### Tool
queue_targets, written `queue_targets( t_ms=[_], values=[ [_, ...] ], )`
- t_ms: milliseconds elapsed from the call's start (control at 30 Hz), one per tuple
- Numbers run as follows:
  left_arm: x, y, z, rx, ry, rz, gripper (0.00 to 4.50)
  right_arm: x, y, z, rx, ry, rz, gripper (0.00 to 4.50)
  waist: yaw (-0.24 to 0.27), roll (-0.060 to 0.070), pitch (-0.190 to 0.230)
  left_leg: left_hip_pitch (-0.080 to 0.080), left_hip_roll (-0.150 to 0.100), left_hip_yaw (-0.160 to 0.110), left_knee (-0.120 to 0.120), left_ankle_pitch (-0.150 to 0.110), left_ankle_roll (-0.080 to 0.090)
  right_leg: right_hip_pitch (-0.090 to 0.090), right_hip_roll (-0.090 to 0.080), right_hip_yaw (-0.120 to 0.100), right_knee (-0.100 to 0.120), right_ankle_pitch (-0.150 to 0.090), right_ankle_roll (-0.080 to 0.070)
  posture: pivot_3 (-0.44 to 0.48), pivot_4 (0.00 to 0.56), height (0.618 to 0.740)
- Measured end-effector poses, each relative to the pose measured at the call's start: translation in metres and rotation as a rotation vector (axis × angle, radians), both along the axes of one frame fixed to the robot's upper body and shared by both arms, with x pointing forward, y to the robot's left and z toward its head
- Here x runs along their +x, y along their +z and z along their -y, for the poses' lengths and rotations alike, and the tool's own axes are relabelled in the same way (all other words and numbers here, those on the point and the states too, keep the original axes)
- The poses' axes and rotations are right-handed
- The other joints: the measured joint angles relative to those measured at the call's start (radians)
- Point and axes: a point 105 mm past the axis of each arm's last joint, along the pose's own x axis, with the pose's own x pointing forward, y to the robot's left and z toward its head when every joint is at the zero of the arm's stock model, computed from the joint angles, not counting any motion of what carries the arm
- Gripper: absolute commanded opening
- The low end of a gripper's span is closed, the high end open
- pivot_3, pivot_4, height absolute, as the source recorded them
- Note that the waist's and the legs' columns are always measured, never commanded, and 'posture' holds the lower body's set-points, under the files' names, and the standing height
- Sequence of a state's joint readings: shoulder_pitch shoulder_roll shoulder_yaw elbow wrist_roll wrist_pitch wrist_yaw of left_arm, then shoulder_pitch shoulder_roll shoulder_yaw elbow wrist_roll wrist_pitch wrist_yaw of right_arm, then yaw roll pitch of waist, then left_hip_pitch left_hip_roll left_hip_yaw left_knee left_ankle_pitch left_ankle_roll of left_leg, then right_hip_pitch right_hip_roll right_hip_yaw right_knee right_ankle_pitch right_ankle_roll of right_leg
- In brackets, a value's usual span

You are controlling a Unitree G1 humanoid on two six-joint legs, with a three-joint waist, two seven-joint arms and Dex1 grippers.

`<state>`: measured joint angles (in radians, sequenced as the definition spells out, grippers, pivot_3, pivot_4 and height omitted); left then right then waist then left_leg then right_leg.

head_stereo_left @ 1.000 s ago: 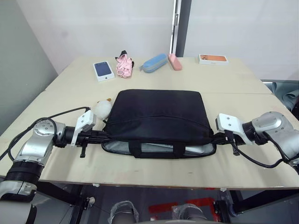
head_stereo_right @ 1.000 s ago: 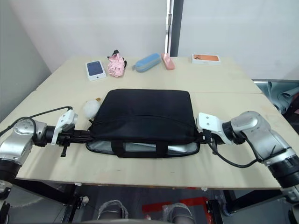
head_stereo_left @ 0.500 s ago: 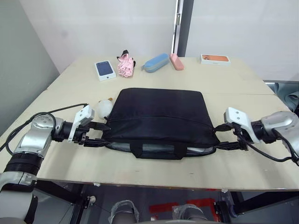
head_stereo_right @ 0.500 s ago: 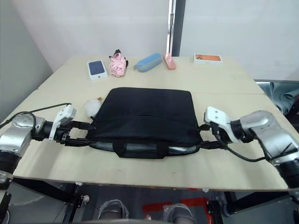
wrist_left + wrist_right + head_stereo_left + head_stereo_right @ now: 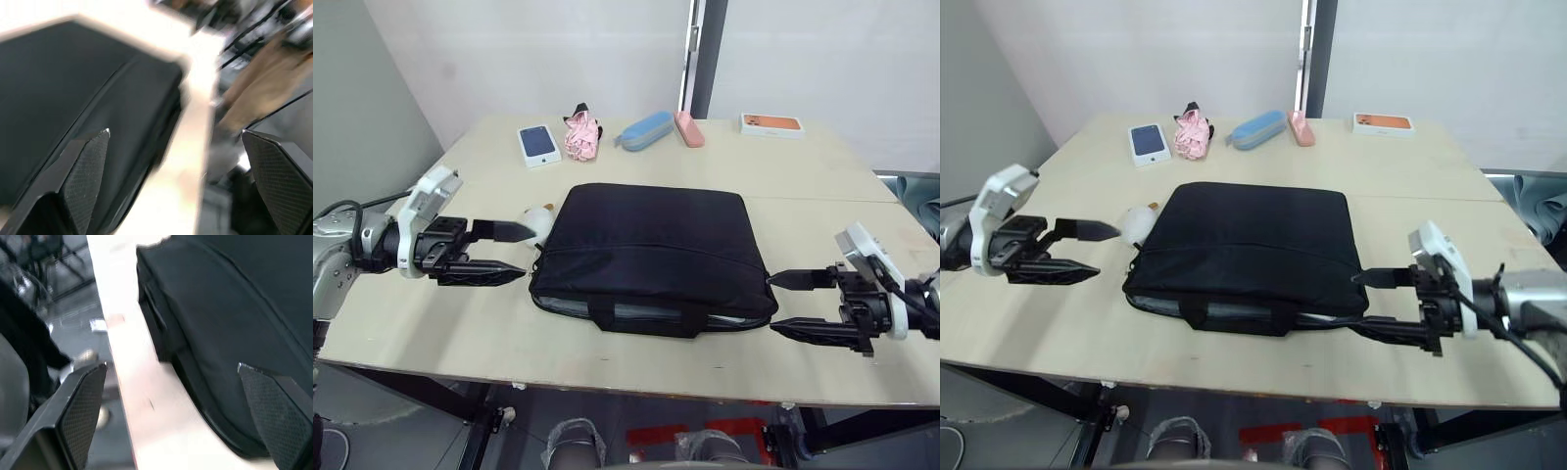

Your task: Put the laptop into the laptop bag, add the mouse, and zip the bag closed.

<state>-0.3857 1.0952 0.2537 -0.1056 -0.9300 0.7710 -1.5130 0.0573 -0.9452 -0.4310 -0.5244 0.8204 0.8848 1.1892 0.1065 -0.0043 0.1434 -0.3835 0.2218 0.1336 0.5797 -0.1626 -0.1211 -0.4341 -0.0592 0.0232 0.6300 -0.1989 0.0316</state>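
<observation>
Two end effectors, left (image 5: 499,252) and right (image 5: 796,305), gaped apart, empty, flanking laptop bag (image 5: 651,247) mid-tabletop (image 5: 440,323) | mouth seemed unzipped | I judged: pin one corner, pull the zipper level.

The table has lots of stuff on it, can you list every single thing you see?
laptop bag: one, black, middle of the table, near edge partly open
white rounded object: one, white with a small brown tab, at the bag's left far corner
box with blue top: one, white and blue, far left
pink bundle: one, pink, beside that box
blue case: one, light blue, far middle
pink case: one, pink, right of the blue case
box with orange top: one, white and orange, far right
table: one, pale wood
left hand: black fingers, open, left of the bag
right hand: black fingers, open, right of the bag
</observation>
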Motion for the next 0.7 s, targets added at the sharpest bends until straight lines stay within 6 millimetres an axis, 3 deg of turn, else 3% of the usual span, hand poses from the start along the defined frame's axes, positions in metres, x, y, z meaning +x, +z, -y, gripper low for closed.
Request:
queue_targets(
  t_ms=[67, 167, 300, 467, 700],
  values=[
    [-0.008, 0.006, 0.009, -0.003, -0.036, 0.015, 4.50, -0.003, -0.006, -0.003, 0.006, -0.023, -0.018, 4.23, -0.002, 0.000, 0.000, 0.000, 0.000, 0.000, 0.000, 0.000, 0.000, 0.000, 0.000, 0.000, 0.000, 0.000, 0.000, 0.000, 0.150, 0.740],
    [-0.017, 0.010, 0.021, 0.005, -0.087, 0.022, 4.50, -0.001, -0.016, -0.005, 0.014, -0.075, -0.034, 3.31, -0.010, 0.000, 0.000, 0.000, 0.000, 0.000, 0.000, 0.000, 0.000, 0.000, 0.000, 0.001, 0.000, 0.000, 0.001, 0.000, 0.150, 0.740],
    [-0.020, 0.014, 0.026, 0.017, -0.116, 0.052, 4.50, 0.004, -0.045, -0.015, -0.070, -0.083, -0.073, 1.91, -0.015, 0.000, 0.000, 0.000, 0.000, 0.000, -0.001, 0.000, -0.001, 0.000, 0.000, 0.001, 0.000, 0.000, 0.001, 0.000, 0.150, 0.740],
    [-0.019, 0.006, 0.026, 0.056, -0.125, 0.056, 4.50, 0.024, -0.062, -0.023, -0.140, -0.103, -0.032, 0.18, -0.017, 0.000, 0.000, 0.000, 0.000, 0.000, -0.001, 0.000, -0.001, 0.000, 0.001, 0.000, 0.000, 0.000, 0.002, 0.000, 0.150, 0.740],
    [-0.016, -0.011, 0.021, 0.133, -0.101, 0.052, 4.50, 0.023, -0.084, -0.047, -0.199, -0.035, -0.049, 0.07, -0.014, 0.000, 0.000, 0.000, 0.000, -0.001, -0.002, 0.000, -0.002, 0.000, 0.001, 0.000, -0.001, -0.001, 0.002, 0.000, 0.150, 0.740]
  ],
)
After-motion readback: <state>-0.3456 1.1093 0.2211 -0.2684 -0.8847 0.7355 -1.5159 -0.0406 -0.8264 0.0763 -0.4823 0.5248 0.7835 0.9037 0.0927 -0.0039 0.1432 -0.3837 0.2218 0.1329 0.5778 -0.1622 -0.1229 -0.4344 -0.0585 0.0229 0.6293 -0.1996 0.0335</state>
